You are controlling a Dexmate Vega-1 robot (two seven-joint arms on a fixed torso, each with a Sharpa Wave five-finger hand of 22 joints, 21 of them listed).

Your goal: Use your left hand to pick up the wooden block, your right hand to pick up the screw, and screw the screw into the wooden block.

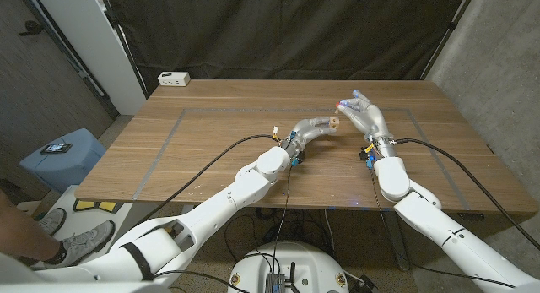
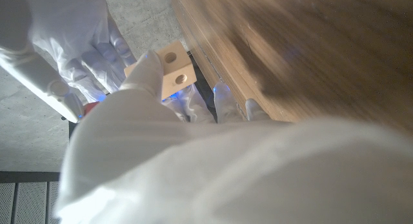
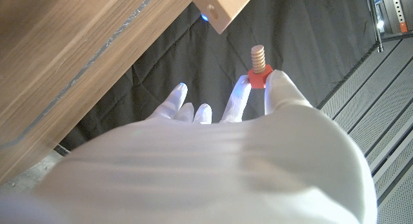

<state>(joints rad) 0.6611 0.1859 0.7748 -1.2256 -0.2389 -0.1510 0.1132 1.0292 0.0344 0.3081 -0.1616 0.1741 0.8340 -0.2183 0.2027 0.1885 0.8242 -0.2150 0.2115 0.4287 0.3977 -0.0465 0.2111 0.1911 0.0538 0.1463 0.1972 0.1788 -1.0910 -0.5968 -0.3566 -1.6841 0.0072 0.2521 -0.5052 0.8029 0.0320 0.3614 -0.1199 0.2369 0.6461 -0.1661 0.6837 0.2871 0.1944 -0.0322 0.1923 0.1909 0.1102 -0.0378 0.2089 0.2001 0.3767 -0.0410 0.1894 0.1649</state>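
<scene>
My left hand holds a pale wooden block up over the middle of the table. In the left wrist view the block shows round holes on two faces and sits between my fingers. My right hand is just right of the block and pinches a screw with a red head and a wooden threaded shaft. In the right wrist view the shaft points toward the block, a short gap away. My right hand also appears beside the block in the left wrist view.
The wooden table has a taped rectangle outline. A white power strip lies at its far left corner. A blue stool stands left of the table, and a person's shoes show at the lower left.
</scene>
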